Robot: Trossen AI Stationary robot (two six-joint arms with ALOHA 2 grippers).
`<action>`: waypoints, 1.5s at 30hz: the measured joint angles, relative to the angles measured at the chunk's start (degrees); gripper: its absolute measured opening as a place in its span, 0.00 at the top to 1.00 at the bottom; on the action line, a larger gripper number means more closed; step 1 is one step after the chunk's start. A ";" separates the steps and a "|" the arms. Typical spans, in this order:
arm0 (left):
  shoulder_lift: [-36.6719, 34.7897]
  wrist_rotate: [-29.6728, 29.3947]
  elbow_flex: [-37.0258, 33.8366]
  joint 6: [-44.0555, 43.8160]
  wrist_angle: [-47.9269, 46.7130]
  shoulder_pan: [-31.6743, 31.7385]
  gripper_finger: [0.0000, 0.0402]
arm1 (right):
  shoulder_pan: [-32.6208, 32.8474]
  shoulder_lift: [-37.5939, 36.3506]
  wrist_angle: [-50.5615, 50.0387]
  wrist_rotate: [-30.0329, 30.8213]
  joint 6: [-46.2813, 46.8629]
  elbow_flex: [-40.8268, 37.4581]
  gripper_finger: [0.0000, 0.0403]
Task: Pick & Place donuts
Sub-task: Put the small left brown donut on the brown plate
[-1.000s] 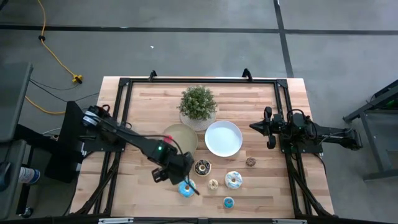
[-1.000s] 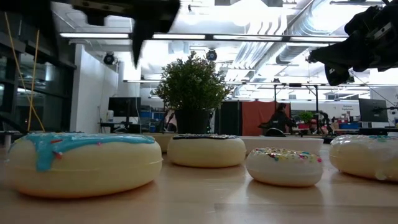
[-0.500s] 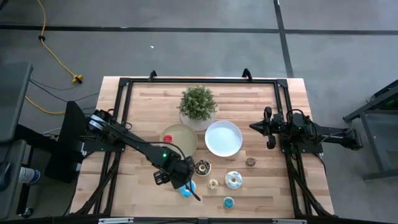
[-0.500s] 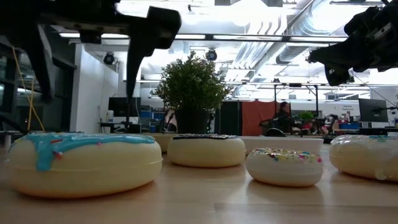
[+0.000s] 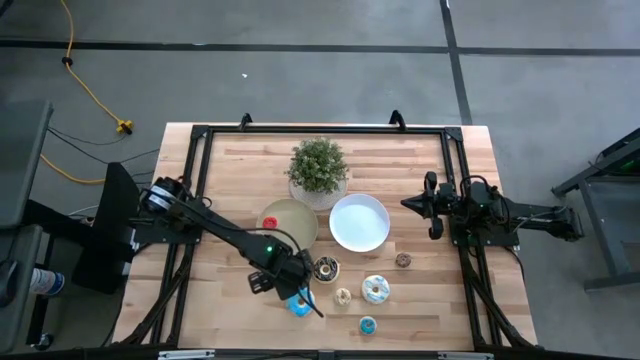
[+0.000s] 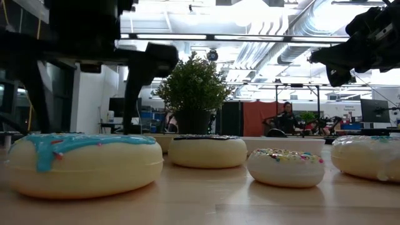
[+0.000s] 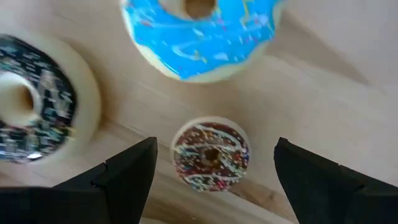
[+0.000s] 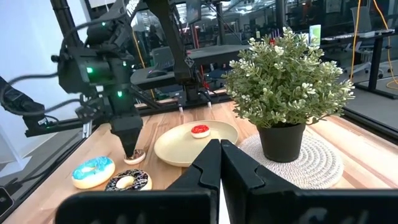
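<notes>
A small brown sprinkled donut (image 7: 210, 158) lies flat on the wooden table beside a large blue-iced donut (image 7: 199, 31) and a large dark chocolate donut (image 7: 31, 106). My left gripper (image 7: 216, 143) points down just over the small brown one, open, one finger on each side of it and not touching. The high view hides that donut under the gripper (image 5: 292, 290). A red donut (image 5: 271, 221) lies on the tan plate (image 5: 295, 232). My right gripper (image 5: 432, 208) hangs shut and level at the table's right side.
Other donuts lie near the front: a small tan one (image 5: 343, 296), a large white-and-blue one (image 5: 376, 289), a small blue one (image 5: 367, 325) and a small brown one (image 5: 403, 260). A white plate (image 5: 359, 222) and a potted plant (image 5: 318, 170) stand behind them.
My left gripper has come down toward the small brown donut, staying open. In the low view its fingers have dropped until their tips stand behind the blue-iced donut. The donuts have not moved.
</notes>
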 joint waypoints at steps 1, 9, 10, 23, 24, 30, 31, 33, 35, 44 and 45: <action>-0.08 0.13 -0.01 -0.01 0.21 -0.02 0.22 | -0.02 0.02 -0.02 0.02 0.02 0.02 1.00; -0.08 0.48 -0.15 0.00 0.14 1.86 0.22 | -0.02 0.02 -0.03 0.00 0.01 0.00 1.00; -0.09 0.49 -0.43 0.02 0.57 2.18 0.22 | 0.00 0.02 -0.04 0.00 0.01 0.00 1.00; -2.66 1.90 -5.55 1.09 3.85 2.50 0.22 | -0.02 0.06 -0.05 0.00 0.01 0.02 1.00; -2.64 2.10 -5.55 1.09 4.09 2.50 0.22 | -0.02 0.06 -0.04 -0.02 0.00 0.02 1.00; -2.63 2.26 -7.73 1.19 9.44 2.50 0.22 | -0.01 0.08 0.00 -0.02 0.01 0.01 1.00; -2.63 2.26 -7.85 1.18 9.60 2.50 0.22 | -0.02 0.08 0.08 -0.02 0.00 0.00 1.00; -2.63 2.26 -8.17 1.18 9.81 2.50 0.22 | -0.02 0.08 0.09 -0.04 0.01 0.02 1.00; -2.63 2.29 -8.58 1.18 9.58 2.50 0.22 | -0.02 0.08 0.11 -0.04 0.00 0.00 1.00; -2.22 3.52 -8.94 1.22 9.62 2.50 0.22 | -0.02 0.08 0.16 -0.07 0.00 0.02 1.00; -2.22 3.51 -8.94 1.22 9.60 2.50 0.22 | 0.00 0.08 0.17 -0.07 0.02 0.02 1.00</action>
